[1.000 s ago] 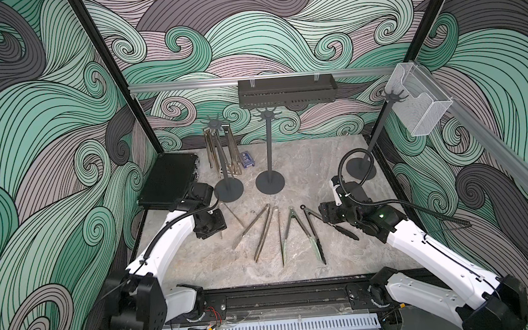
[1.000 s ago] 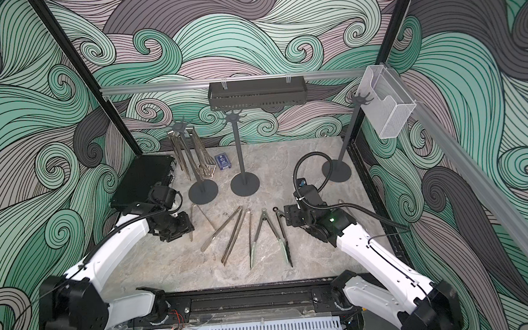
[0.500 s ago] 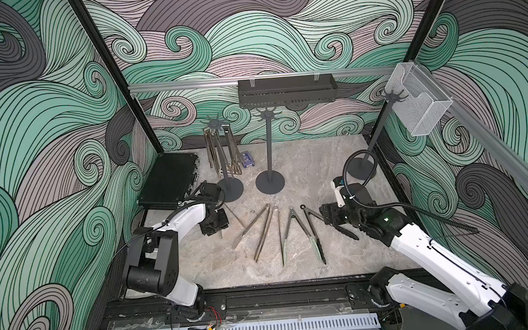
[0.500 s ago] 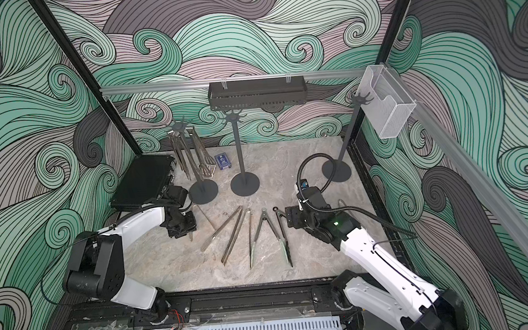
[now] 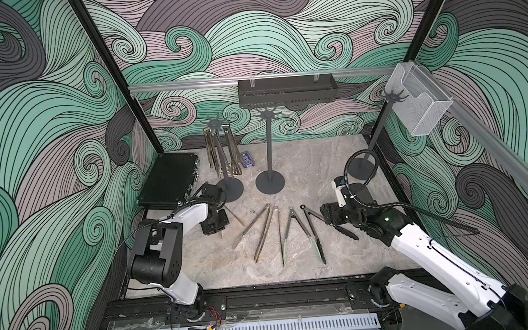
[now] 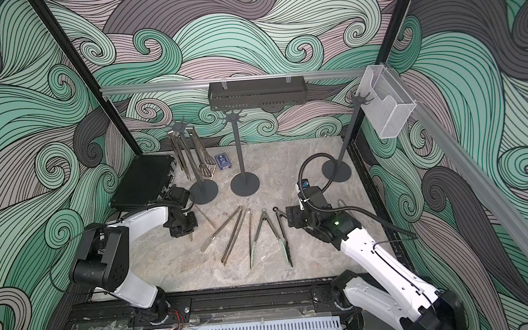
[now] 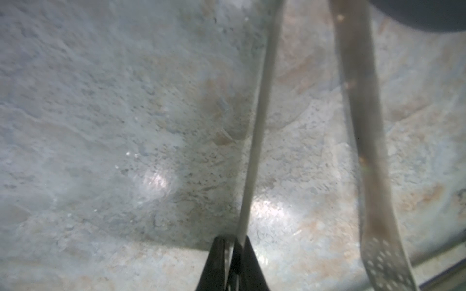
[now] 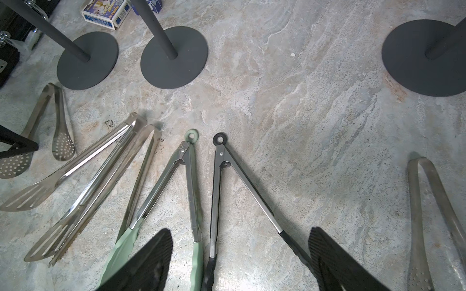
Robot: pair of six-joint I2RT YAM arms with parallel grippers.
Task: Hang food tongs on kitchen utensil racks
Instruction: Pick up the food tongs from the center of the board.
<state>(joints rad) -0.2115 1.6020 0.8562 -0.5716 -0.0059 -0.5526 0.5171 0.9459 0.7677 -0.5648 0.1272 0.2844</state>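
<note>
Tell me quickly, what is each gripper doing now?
Left gripper: closed on one arm of the perforated steel tongs.
Right gripper: open, holding nothing, above the black-tipped tongs.

Left wrist view soft all over: perforated tongs [image 7: 369, 151] smeared and run out of frame, rack base [image 7: 416, 15] only a dark corner. Left gripper [image 7: 232, 262] tips sit under its own wrist in both top views (grip readable only up close). Right gripper [image 8: 239, 262] fingers [image 8: 148, 259] clipped by the frame, covering green tongs [image 8: 161, 189] tips. Box [image 5: 247, 158] print unreadable.
</note>
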